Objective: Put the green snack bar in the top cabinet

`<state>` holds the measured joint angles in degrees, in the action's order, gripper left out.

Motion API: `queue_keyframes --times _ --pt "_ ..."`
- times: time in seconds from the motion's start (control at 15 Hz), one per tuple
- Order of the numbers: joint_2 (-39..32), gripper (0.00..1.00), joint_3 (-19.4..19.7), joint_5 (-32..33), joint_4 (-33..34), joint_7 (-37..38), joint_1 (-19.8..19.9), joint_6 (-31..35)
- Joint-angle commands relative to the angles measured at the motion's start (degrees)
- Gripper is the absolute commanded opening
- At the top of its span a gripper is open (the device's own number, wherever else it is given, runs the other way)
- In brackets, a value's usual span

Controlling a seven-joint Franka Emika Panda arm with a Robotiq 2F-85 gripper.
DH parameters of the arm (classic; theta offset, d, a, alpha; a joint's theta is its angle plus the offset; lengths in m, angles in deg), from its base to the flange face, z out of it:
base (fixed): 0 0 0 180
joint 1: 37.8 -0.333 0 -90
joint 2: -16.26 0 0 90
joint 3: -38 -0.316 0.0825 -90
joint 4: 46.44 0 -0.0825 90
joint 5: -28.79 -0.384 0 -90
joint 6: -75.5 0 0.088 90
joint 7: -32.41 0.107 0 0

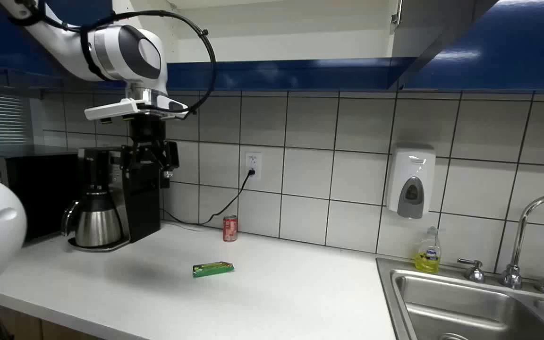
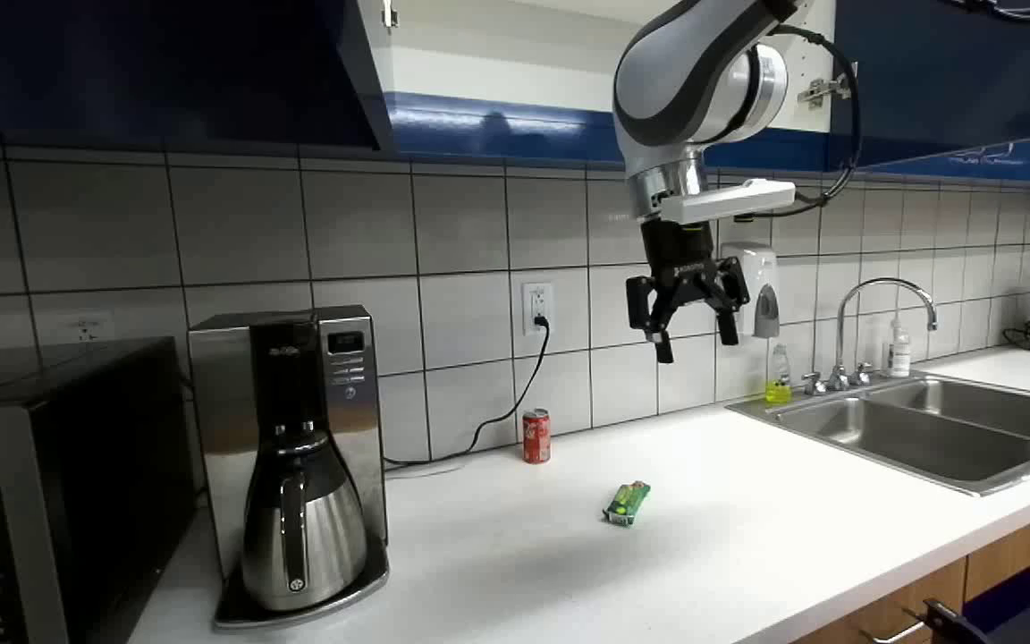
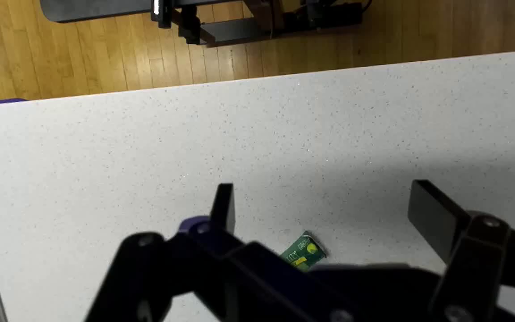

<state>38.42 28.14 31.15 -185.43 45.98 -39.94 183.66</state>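
Observation:
The green snack bar (image 1: 213, 269) lies flat on the white counter in both exterior views (image 2: 628, 504). In the wrist view one end of the green snack bar (image 3: 304, 251) shows, and the rest is hidden behind the gripper. The top cabinet (image 1: 281, 45) hangs above the counter with its doors open, a white interior and a dark blue lower edge; it shows in both exterior views (image 2: 515, 76). My gripper (image 2: 696, 345) is open and empty, pointing down, well above the counter and the bar. Its two fingers stand wide apart in the wrist view (image 3: 322, 201).
A red can (image 1: 230, 228) stands near the tiled wall. A coffee maker (image 2: 287, 465) and a microwave (image 2: 41, 483) stand at one end. A sink (image 1: 461, 302) with a faucet is at the other end, with a soap bottle (image 1: 428, 250) and a wall dispenser (image 1: 412, 179).

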Motion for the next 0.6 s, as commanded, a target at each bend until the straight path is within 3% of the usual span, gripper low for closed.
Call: queue_keyframes --times 0.0,0.53 --pt "-0.10 1.00 0.65 0.23 0.08 0.22 -0.72 -0.09" --pt "0.58 1.00 3.09 0.12 -0.97 0.82 0.71 1.30"
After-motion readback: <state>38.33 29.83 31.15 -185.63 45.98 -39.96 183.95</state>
